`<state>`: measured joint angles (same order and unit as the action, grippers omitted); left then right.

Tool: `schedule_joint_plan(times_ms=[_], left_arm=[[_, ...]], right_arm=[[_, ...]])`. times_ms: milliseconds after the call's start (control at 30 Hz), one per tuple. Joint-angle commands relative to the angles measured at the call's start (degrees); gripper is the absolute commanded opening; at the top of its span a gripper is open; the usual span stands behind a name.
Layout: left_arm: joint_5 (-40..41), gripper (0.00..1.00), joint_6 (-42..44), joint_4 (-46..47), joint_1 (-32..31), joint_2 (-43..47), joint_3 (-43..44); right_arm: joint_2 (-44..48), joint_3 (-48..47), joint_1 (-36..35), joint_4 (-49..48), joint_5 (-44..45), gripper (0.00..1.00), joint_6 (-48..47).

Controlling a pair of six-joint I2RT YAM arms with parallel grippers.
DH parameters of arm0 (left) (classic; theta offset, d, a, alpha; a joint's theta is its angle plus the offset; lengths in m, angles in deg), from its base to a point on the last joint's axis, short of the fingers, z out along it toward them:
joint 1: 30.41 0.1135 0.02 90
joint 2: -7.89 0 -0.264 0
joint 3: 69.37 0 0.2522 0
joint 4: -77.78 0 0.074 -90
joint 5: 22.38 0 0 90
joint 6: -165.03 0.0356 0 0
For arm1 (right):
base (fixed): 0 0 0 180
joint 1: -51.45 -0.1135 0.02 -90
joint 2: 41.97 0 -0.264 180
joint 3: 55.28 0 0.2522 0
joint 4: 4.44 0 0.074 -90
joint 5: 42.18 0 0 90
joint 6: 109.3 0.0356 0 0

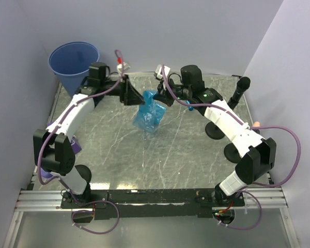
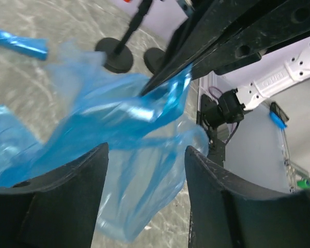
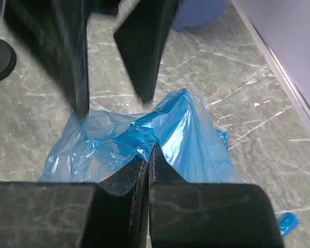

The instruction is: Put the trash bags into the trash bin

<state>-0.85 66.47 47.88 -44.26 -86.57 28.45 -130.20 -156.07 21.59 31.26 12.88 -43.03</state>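
A thin bright blue trash bag (image 1: 150,116) hangs above the middle of the table. My right gripper (image 1: 159,98) is shut on its top edge; the right wrist view shows the closed fingertips (image 3: 150,155) pinching crumpled film of the bag (image 3: 196,134). My left gripper (image 1: 138,97) is open just left of it, and the bag (image 2: 119,119) hangs just beyond its spread fingers (image 2: 67,196) without being clamped. The dull blue trash bin (image 1: 72,59) stands at the back left corner, behind the left arm; part of it also shows in the right wrist view (image 3: 196,13).
A small rolled blue bag (image 1: 188,105) lies on the table under the right arm, also in the left wrist view (image 2: 20,44). Black round stands (image 1: 214,129) (image 1: 232,151) and a black post (image 1: 238,89) are at the right. White walls enclose the table.
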Motion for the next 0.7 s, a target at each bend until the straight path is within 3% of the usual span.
schedule_joint_plan(times_ms=[0, 133, 267, 367, 433, 467, 500, 600, 667], left_arm=[[5.0, 0.66, -0.8, 3.1, -4.0, -1.1, 2.7], [8.5, 0.66, -2.9, 6.2, -5.4, -2.0, 2.1], [6.9, 0.54, -9.0, 11.3, -5.5, -3.5, 2.1], [5.3, 0.31, -14.7, 19.7, -5.5, -3.5, -0.2], [4.9, 0.09, -15.4, 20.5, -5.5, -3.8, -0.4], [4.8, 0.03, -14.9, 19.7, -5.4, -3.9, -0.2], [4.8, 0.01, -13.9, 18.8, -5.5, -3.8, -0.1], [4.3, 0.01, -11.8, 17.2, -5.4, -2.9, -0.6], [3.3, 0.01, -12.4, 18.2, -5.2, -2.1, -2.0]], right_arm=[[0.1, -3.9, -0.9, -1.8, -1.2, 0.0, -0.9], [0.0, -4.3, -1.5, -2.1, -2.0, 0.0, 0.4], [-0.1, -4.2, -1.9, -1.8, -1.9, 0.0, 0.9], [-0.2, -3.9, -1.9, -2.4, -0.8, 0.0, 2.6], [-0.3, -3.8, -1.9, -2.8, -0.1, 0.0, 3.9], [-0.1, -3.7, -1.9, -3.0, 0.6, 0.0, 4.3], [0.1, -3.6, -1.9, -3.4, 2.1, 0.06, 4.7], [0.5, -3.2, -1.9, -4.0, 11.4, 0.56, 7.1], [1.2, -2.9, -1.7, -4.2, 19.3, 0.67, 8.0]])
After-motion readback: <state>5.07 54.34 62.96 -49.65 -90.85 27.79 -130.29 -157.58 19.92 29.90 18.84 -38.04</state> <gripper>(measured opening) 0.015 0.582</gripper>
